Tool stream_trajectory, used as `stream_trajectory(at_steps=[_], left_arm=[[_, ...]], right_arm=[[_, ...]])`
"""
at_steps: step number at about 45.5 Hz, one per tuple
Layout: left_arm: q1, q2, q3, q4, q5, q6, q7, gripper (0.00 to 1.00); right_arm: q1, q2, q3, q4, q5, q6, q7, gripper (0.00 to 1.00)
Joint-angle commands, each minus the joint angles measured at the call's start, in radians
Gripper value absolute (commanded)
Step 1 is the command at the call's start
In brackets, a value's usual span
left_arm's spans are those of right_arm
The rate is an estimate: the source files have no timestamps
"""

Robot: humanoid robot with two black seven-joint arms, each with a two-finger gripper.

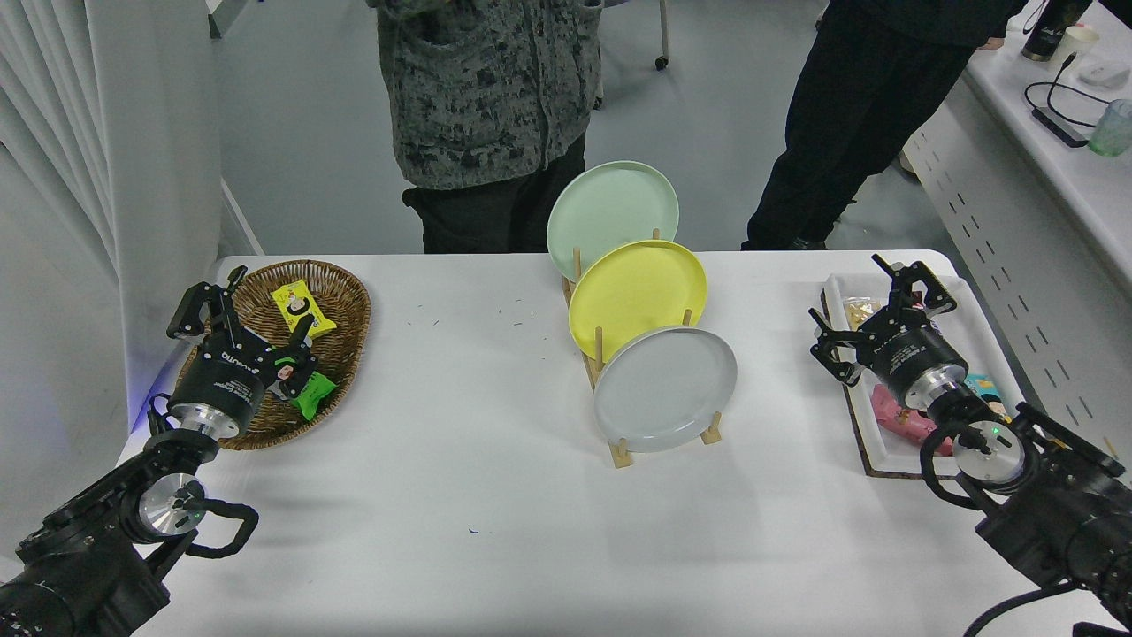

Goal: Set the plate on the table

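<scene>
Plate (665, 387) leans frontmost in rack (619, 453), desk (460, 495) centre. Right pincer (871, 305) wide, empty, at 3 o'clock. Risk: clipping yellow plate (637, 296), toppling rack.

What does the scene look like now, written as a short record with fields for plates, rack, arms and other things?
grey plate: on edge in the wooden rack, nearest slot, untouched
yellow plate: middle slot
green plate: farthest slot
table: white, holds the rack
left gripper: jaws open, over the basket of snacks
right gripper: jaws open, over the tray, apart from the plates
people: two standing at the far side
task state: grey plate not yet gripped
</scene>
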Motion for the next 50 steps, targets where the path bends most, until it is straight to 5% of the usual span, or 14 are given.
stream_trajectory(at_steps=[1,50], left_arm=[[0.0,0.0,0.003,0.0,0.0,0.0,0.0,0.98],[-0.001,0.001,0.004,0.0,0.0,0.0,-0.001,0.98]], right_arm=[[0.0,-0.004,0.0,-0.001,0.002,0.0,0.0,1.0],[0.012,-0.059,-0.067,0.08,-0.017,-0.011,0.0,1.0]])
